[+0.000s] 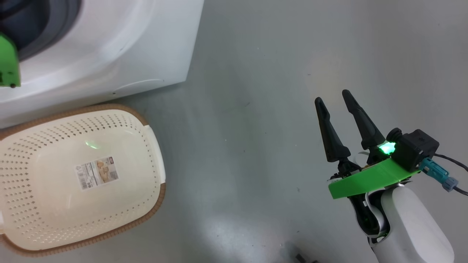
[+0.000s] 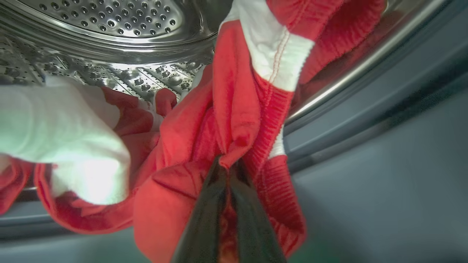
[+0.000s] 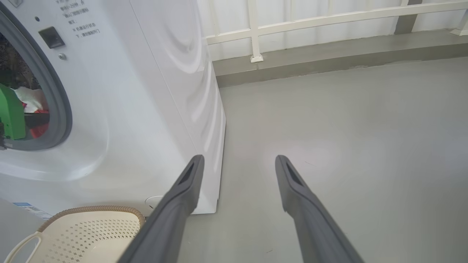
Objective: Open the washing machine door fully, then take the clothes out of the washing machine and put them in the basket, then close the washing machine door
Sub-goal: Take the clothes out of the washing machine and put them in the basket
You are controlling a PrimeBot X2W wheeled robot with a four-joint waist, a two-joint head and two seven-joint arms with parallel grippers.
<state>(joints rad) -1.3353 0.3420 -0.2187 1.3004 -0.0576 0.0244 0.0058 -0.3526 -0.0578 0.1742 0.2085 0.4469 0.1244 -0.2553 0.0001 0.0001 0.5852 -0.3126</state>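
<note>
Left tool [image 2: 228, 163] pinching red clothes [image 2: 182, 138] inside washing machine [image 2: 109, 18]; right tool [image 1: 332, 95] spread over grey floor [image 1: 256, 128].

In the head view the washing machine [image 1: 109, 54] ran off the top and left edges, leaving a sliver of its dark opening. The basket [image 1: 18, 164] was clipped at the left edge, and the print on its sticker [image 1: 97, 173] was too small to read. In the left wrist view the tips of the left pincer [image 2: 229, 163] were buried in the red clothes [image 2: 182, 146], whose white part at the left was blurred and washed out. In the right wrist view the lettering [image 3: 78, 22] on the machine's front was illegible.
</note>
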